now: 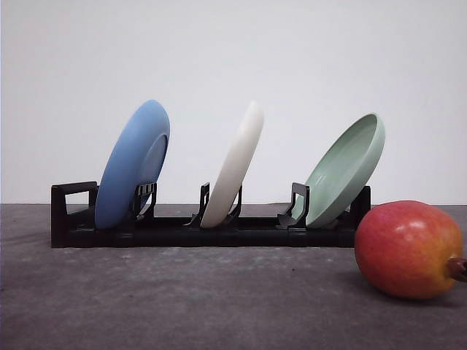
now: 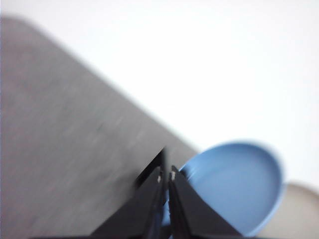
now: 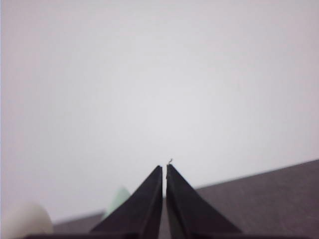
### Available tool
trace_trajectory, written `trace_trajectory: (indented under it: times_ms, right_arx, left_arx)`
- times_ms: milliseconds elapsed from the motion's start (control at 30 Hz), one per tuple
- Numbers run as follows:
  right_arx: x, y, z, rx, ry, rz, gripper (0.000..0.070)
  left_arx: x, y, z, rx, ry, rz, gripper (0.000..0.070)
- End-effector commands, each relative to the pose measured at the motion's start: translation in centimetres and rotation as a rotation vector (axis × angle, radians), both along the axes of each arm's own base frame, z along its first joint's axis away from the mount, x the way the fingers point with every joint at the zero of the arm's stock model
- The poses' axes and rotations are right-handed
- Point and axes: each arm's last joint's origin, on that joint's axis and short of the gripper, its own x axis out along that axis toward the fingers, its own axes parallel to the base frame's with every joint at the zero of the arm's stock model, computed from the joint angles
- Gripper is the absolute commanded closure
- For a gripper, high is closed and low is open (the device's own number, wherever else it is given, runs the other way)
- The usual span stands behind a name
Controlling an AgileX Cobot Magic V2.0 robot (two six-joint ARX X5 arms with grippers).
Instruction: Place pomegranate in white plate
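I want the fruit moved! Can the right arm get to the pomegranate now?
Probably yes. The pomegranate lies alone on the table, in front of the rack, with nothing over or against it. The right gripper is shut and must open first.

You have bare grey table (image 1: 182, 299) in front of the black rack (image 1: 204, 232) and left of the pomegranate (image 1: 408, 249); the white plate (image 1: 235, 166) stands tilted in its slot. The blue plate (image 1: 133, 165) and pale green plate (image 1: 346, 169) flank it, with gaps between.
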Motion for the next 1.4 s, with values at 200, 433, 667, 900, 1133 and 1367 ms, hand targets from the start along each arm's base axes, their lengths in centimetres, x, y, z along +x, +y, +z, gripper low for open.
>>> trace_trajectory:
  times_ms: [200, 433, 667, 900, 1133, 1367]
  right_arx:
    - [-0.8, -0.1, 2.5, 0.179, 0.053, 0.048, 0.0694]
    - [-2.6, 0.1, 6.0, 0.13, 0.272, 0.079, 0.0694]
    - [-2.3, 0.4, 8.4, 0.036, 0.498, 0.165, 0.0694]
    - [0.4, 0.7, 8.6, -0.057, 0.699, 0.229, 0.0694]
    - [2.7, 2.0, 7.6, -0.158, 0.804, 0.314, 0.0694]
    - [3.2, 4.0, 7.8, -0.284, 0.74, 0.441, 0.0694]
  left_arx:
    - [-1.1, 0.0, 4.3, 0.002, -0.164, -0.002, 0.0697]
    - [-2.9, 0.0, 8.9, 0.165, 0.073, 0.006, 0.0697]
    - [-2.7, -0.2, 12.1, 0.33, 0.306, -0.079, 0.0697]
    - [-0.1, -0.5, 13.1, 0.384, 0.479, -0.239, 0.0697]
    - [2.7, -1.8, 12.6, 0.445, 0.53, -0.379, 0.0697]
    - [4.2, -4.1, 12.3, 0.605, 0.476, -0.546, 0.0696]
